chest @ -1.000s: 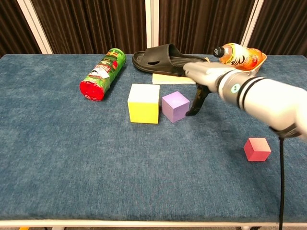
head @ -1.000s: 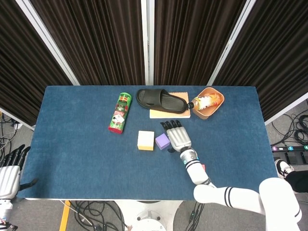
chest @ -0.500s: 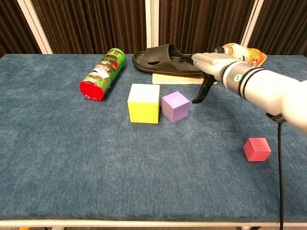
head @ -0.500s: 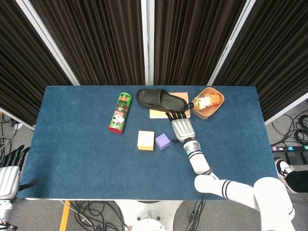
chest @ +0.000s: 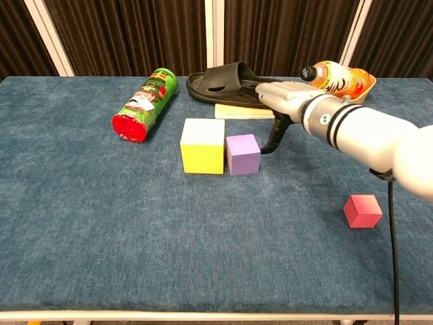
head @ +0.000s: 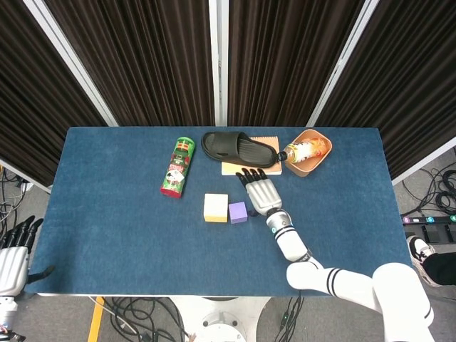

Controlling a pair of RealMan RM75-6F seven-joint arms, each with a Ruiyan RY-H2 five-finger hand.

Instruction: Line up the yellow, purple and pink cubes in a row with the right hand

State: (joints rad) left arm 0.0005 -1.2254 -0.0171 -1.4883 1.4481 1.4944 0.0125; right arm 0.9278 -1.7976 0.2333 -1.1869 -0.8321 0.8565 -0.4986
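Since half a second ago the purple cube point(chest: 243, 154) has turned square to the table edge and slid left, so it now sits right against the yellow cube point(chest: 203, 145), the two forming a short row. Over that time the right hand point(chest: 287, 101) has come back toward it and now hovers just right of the purple cube, palm down, fingers stretched out flat and holding nothing, with the thumb point(chest: 272, 139) pointing down beside the cube's right face; whether it touches cannot be told. Well apart on the blue table point(chest: 101, 223), the pink cube point(chest: 362, 210) lies near the right front. Off the table's left front corner, the left hand point(head: 13, 256) hangs with fingers extended and apart, empty.
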